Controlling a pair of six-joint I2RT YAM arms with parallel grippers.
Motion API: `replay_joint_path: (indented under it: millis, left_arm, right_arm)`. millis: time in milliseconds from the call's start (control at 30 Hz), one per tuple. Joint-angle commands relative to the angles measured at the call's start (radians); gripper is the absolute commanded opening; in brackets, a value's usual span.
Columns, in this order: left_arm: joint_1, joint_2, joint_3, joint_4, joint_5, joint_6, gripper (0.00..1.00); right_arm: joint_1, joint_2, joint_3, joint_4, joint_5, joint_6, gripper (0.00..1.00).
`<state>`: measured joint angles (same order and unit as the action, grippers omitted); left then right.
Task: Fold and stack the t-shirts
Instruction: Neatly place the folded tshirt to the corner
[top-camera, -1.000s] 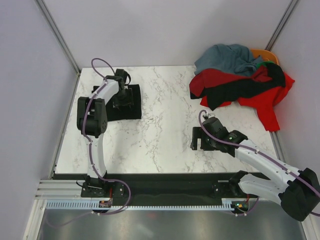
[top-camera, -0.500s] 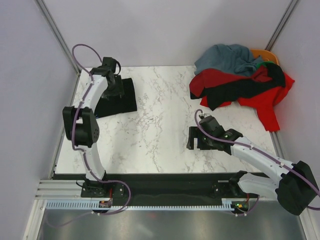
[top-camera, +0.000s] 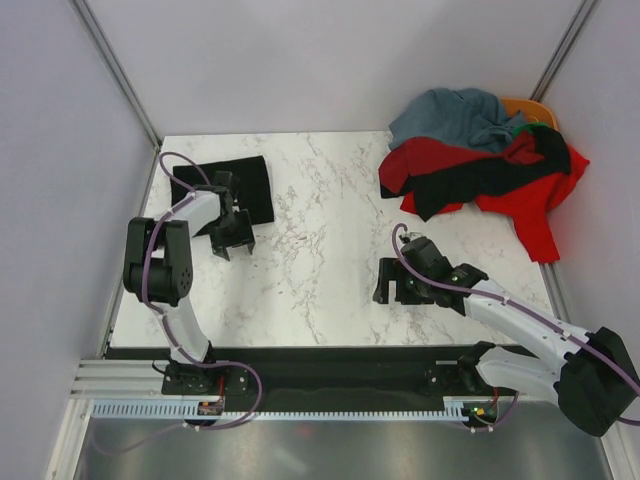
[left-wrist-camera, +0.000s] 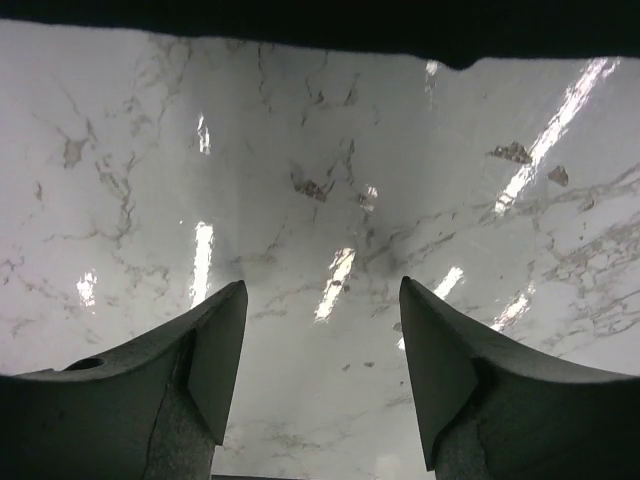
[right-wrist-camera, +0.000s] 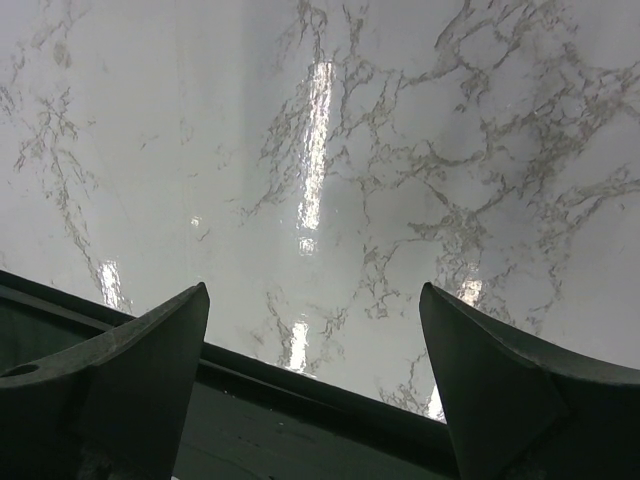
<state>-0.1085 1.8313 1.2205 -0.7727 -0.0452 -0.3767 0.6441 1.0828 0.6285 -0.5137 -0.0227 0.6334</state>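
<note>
Placement of the folded black cloth t-shirt (top-camera: 250, 185) had just finished. A second earlier my left gripper (top-camera: 232, 245) sat on top of it. It then slid the shirt toward the table's far-left corner and came back to the near side. Its jaws stood apart over bare white marble-patterned tabletop (top-camera: 320, 250), holding nothing. In the left wrist view, only marble showed between the fingers (left-wrist-camera: 215, 350), and the shirt's dark edge (left-wrist-camera: 320, 25) ran along the top of the frame, just beyond them.

I took that to mean one shirt was done and parked as the base of the stack, with the next to come from the heap.

My right gripper (top-camera: 385, 283) had barely shifted. It hovered low over the marble, well short of the loose heap of crumpled tees (top-camera: 480, 160) at the far-right corner, with its jaws spread wide and empty.

Much of that heap was hard to read. A grey-blue tee (top-camera: 450, 115) lay on top at the back, with a red one (top-camera: 535, 205) and a black one (top-camera: 480, 180) tangled in front. Orange (top-camera: 530, 108) and green (top-camera: 518, 128) showed only as slivers. I could not count the shirts, nor make out any chest mark on the folded one. The left arm also covered its near corner.
</note>
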Motion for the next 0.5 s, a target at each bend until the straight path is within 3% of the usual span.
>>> replay_joint_path:
  millis: [0, 267, 467]
  left_arm:
    - [0.016, 0.046, 0.082, 0.081, 0.015, -0.039, 0.69]
    - [0.099, 0.282, 0.286, 0.062, -0.113, 0.004, 0.68]
    - [0.204, 0.371, 0.44, 0.059, -0.102, 0.01, 0.68]
  right_arm:
    - [0.005, -0.035, -0.012, 0.024, -0.002, 0.011, 0.94]
    - [0.003, -0.044, -0.046, 0.017, 0.007, 0.003, 0.94]
    - [0.003, -0.035, -0.062, 0.014, 0.017, -0.012, 0.94]
